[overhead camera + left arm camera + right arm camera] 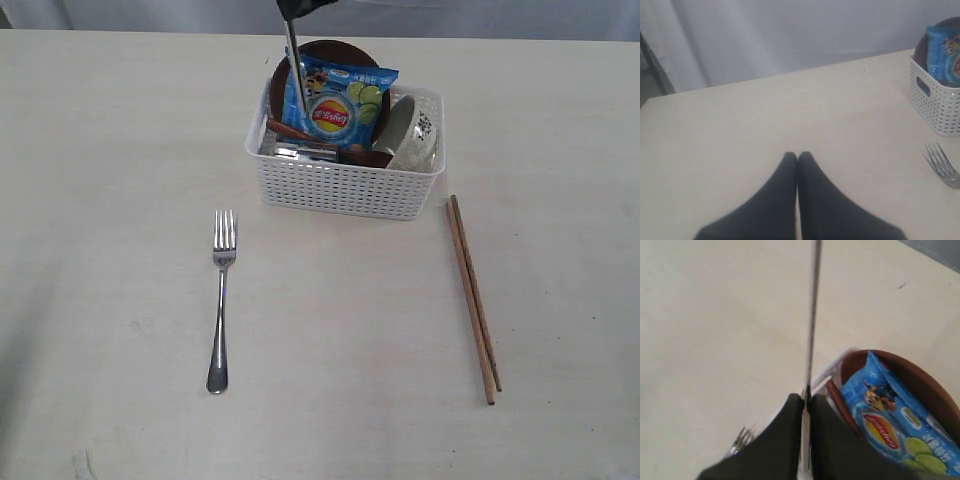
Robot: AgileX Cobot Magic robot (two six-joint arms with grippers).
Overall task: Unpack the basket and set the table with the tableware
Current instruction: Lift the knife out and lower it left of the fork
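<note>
Right gripper (805, 399): clenched on a thin steel knife (813, 315), which hangs straight down from my fingers. Directly beneath it stands the white basket (345, 190). The knife's lower end is clear of the blue chip bag (340, 105), which leans on the reddish-brown plate (335, 48); the speckled bowl (415, 135) lies beside them in the same basket. Well below and apart from this gripper, on the table (100, 150), the fork (221, 300) lies toward my left arm's side and the chopsticks (472, 298) toward my right. Left gripper (797, 157): fingers pressed together, grasping nothing, over bare table with the fork near it.
</note>
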